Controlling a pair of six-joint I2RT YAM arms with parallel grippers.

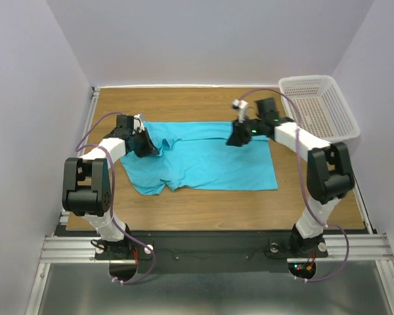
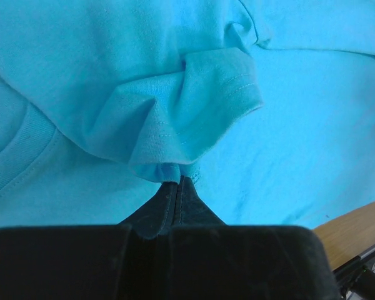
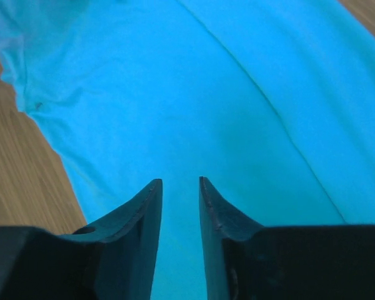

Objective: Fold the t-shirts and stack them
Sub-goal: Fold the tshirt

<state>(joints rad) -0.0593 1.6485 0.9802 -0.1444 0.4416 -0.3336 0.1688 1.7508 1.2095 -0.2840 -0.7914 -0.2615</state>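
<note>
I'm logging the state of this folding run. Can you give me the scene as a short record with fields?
t-shirt: one, turquoise, spread on the wooden table, near-left part bunched
left gripper: shut, pinching bunched fabric by a sleeve hem
right gripper: jaws apart, raised over the shirt's far part, nothing between them
basket: white, far right corner, apart from the shirt
fold: started, not yet finished

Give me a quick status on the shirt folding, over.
Left gripper shut on a fold of the t-shirt. Right gripper open, raised above the cloth. T-shirt mostly spread, left side rumpled. Basket off to the right, nothing blocking.
</note>
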